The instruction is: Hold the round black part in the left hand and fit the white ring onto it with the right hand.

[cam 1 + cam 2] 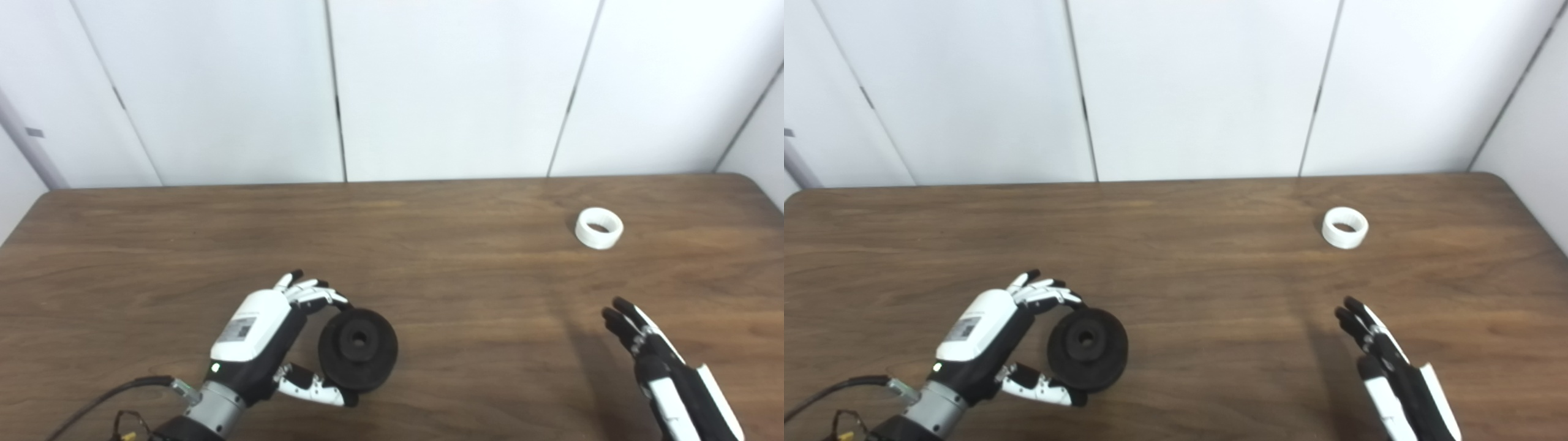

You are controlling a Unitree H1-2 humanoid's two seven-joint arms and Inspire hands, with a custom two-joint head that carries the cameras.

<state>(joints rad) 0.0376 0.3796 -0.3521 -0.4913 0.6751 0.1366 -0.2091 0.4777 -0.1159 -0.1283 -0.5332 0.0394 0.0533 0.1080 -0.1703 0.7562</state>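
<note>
Held above the front left of the table [465,202], one round black part [358,349] faces the camera, a small hole showing at the centre of its raised hub. The left hand [269,343] has hold of it: the fingers [312,297] curl over the upper rim and the thumb presses against the lower rim, so the part is clasped between them. A dark cable runs off from the left wrist toward the bottom corner.

One white ring [599,228] lies flat on the table toward the far right, its opening facing up, well apart from the black part and from both hands. Nothing sits inside it.

The right hand [1387,361] comes in at the bottom right corner, nearer the camera than the ring and clear of it. Its fingers are stretched out straight and close together, pointing toward the far edge, and it holds nothing.

The count is one black part, one white ring, two hands and one wooden table, with plain white wall panels [453,86] behind it
</note>
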